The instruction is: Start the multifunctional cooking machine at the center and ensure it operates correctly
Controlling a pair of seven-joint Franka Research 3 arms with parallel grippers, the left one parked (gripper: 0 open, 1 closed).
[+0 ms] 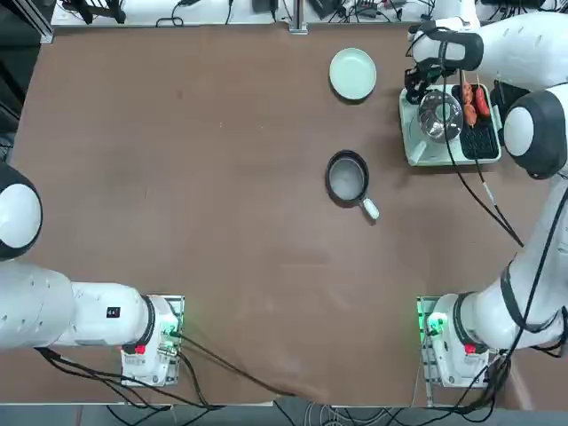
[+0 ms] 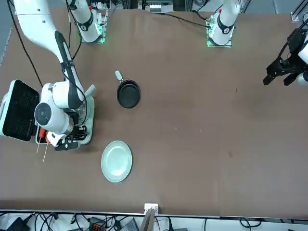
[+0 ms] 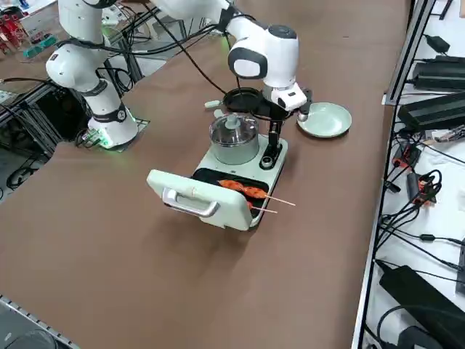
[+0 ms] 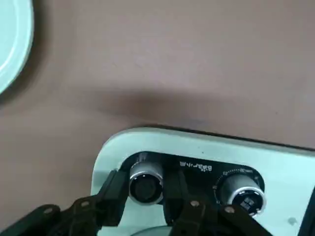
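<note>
While closed on the silver-rimmed front knob [image 4: 146, 184] nearer the pale plate, right gripper [image 4: 146, 178] apparently in position for a turn, with one finger [image 4: 117, 189] on either side; likely next, a slow twist about the knob's own axis; off-centre wrist rotation liable to make the pads slip, or to drag the cooking machine [image 4: 206, 147] sideways; too hard a twist liable to force the dial past its stop; beside this, on the same black panel, a second knob [image 4: 242, 194], apart from the grip but close enough for an accidental knock during a wide wrist swing.

Behind the panel, glass-lidded steel pot [image 3: 234, 142] on the mint-green body, at risk of a bump from the low wrist; next to the pot, black grill plate [image 1: 484, 142] bearing skewered food [image 3: 254, 193], sticks out past the edge and easy to catch; hinged lid [image 3: 195, 196] open, with possible tipping or shifting if pushed.

Farther out, round plate [image 1: 352, 73] and small dark frying pan [image 1: 346, 177], the plate close to the machine, the pan farther from it; the whole appliance at the table's far right rather than its center; heating impossible to confirm from here.
</note>
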